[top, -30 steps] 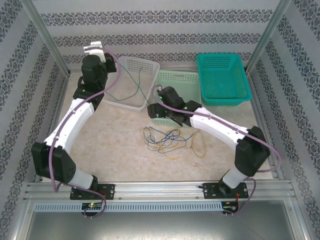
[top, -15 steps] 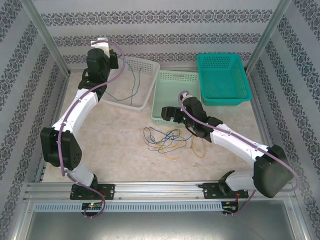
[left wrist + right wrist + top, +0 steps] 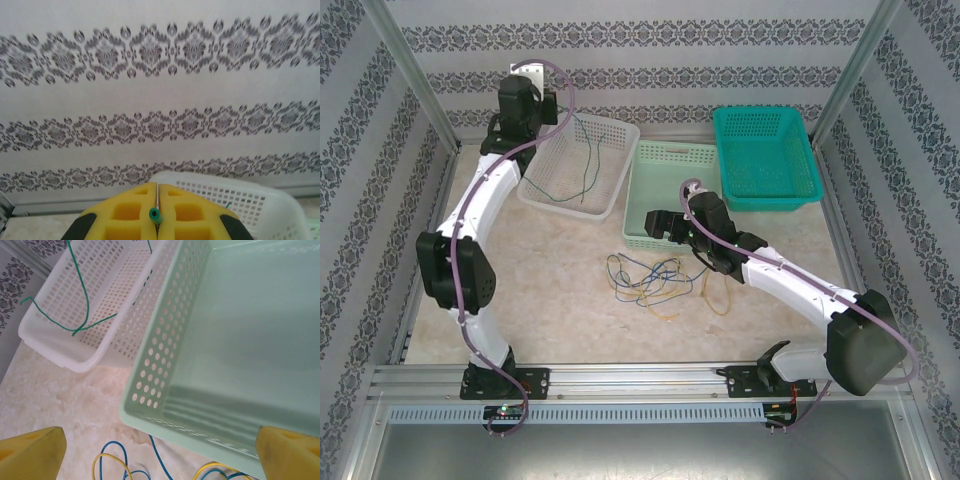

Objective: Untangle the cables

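Note:
My left gripper is raised high by the back wall, shut on the end of a green cable between its yellow fingers. That green cable hangs down into the white basket and also lies across it. The other cables, blue and yellow, lie tangled on the table in front of the pale green basket. My right gripper hovers open over that basket's near rim, fingertips wide apart, with blue and yellow loops just below.
A teal basket stands at the back right. A separate yellow loop lies under the right forearm. Patterned walls and metal posts close in the table on three sides.
The left arm has moved lower and back toward the wall, drawing the green cable over the white basket. The right arm swung rightward, its gripper now over the pale green basket's front edge.

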Motion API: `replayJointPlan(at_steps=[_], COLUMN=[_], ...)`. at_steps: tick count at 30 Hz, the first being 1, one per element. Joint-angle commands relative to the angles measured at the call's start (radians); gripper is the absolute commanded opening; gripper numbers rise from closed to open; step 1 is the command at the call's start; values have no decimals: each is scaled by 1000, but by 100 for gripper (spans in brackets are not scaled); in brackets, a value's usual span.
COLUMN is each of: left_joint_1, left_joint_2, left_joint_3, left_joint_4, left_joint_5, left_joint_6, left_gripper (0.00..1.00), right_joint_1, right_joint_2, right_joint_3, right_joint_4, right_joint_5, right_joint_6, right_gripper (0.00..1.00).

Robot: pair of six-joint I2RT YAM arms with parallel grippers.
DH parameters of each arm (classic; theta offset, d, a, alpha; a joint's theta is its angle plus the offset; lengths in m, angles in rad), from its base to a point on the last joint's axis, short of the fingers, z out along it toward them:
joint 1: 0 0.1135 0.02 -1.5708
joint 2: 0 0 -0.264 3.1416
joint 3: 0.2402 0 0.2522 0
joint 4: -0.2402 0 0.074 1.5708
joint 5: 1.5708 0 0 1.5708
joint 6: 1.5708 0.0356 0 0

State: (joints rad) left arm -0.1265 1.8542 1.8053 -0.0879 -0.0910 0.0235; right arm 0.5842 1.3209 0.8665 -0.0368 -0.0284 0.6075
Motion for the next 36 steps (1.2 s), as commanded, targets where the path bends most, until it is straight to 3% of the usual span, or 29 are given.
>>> replayJointPlan(at_steps=[1, 5, 12, 18, 21, 22, 23, 25, 27, 29, 30, 31, 32, 36], left_joint_1=[28, 50, 53, 53, 54, 53, 53, 51, 50, 47, 43, 39, 36, 35], left_joint_2=[53, 141, 304, 387, 408, 412, 419, 424, 420, 405, 393, 381, 368, 319], left_joint_3=[91, 233, 448, 509, 510, 511, 515, 518, 518, 514, 507, 497, 490, 463], left_joint_4=[-123, -272, -517, -588, -592, -593, -599, -607, -611, -602, -591, -578, -568, -569], left_joint_5=[61, 152, 182, 185, 190, 187, 183, 190, 203, 218, 218, 209, 203, 97], left_joint_6=[38, 57, 98, 128, 136, 137, 137, 140, 132, 122, 119, 116, 113, 69], left_gripper=[0, 0, 0, 2, 6, 13, 27, 36, 55, 69, 78, 96, 100, 100], right_joint_1=[-14, -23, -43, -49, -49, -49, -49, -49, -47, -43, -41, -39, -37, -28], right_joint_2=[-12, -15, -6, 18, 26, 26, 24, 16, 4, -8, -11, -12, -12, -2], right_joint_3=[12, 9, 3, 20, 34, 37, 36, 33, 26, 23, 23, 25, 29, 51], right_joint_4=[-29, -40, -44, -79, -132, -155, -178, -216, -240, -254, -260, -264, -268, -279], right_joint_5=[-2, -7, -12, -22, -35, -33, -30, -22, -14, -3, 6, 12, 18, 26], right_joint_6=[9, 12, 25, 11, -10, -13, -17, -24, -28, -32, -32, -36, -37, -47], right_gripper=[97, 97, 97, 96, 89, 87, 84, 80, 78, 76, 76, 76, 76, 77])
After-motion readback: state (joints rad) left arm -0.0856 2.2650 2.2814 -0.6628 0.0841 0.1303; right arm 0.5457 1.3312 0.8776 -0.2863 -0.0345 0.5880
